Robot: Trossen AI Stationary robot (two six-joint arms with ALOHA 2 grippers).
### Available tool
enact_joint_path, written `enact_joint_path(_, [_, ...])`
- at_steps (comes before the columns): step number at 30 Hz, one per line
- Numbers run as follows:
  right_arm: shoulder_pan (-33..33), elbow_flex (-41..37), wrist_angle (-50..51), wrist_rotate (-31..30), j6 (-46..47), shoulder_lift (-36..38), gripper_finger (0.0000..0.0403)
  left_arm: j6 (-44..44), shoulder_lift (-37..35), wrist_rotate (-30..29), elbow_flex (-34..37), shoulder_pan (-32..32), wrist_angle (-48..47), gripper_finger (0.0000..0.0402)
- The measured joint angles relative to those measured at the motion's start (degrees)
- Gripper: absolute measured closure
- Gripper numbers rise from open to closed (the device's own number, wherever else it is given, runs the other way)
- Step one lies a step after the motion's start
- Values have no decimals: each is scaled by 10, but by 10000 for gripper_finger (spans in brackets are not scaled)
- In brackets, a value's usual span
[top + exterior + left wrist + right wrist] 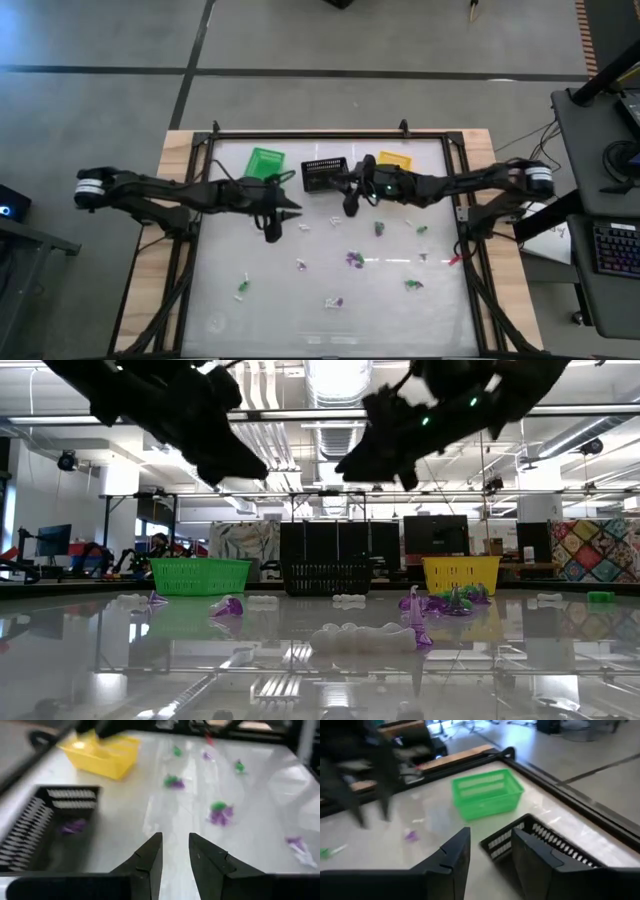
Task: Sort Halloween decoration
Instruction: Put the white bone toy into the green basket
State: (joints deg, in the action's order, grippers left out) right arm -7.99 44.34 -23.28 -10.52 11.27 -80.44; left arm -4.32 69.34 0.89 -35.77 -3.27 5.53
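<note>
Small Halloween decoration pieces lie scattered on the clear table top: a purple and green one (pixel 353 260), a green one (pixel 380 228), a white one (pixel 362 637), with more around them. A purple piece (pixel 74 826) lies inside the black basket (pixel 323 174). My left gripper (pixel 293 209) hovers open over the table just near of the black basket, its fingers (pixel 150 857) holding nothing. My right gripper (pixel 348 192) hangs open beside the black basket's right end (pixel 555 850), also holding nothing.
A green basket (pixel 265 162), the black basket and a yellow basket (pixel 394 160) stand in a row along the far edge. A black frame (pixel 330 134) rims the table. Both arms reach in toward the middle; the near half holds only loose pieces.
</note>
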Motion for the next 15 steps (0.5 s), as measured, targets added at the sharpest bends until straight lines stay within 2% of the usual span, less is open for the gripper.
enact_joint_path(8, [77, 0, 140, 0, -10, 95, 288, -28, 70, 2, 0, 14, 18, 323])
enact_joint_path(15, [150, -26, 83, -1, -60, 99, 291, -26, 76, 2, 1, 37, 50, 323])
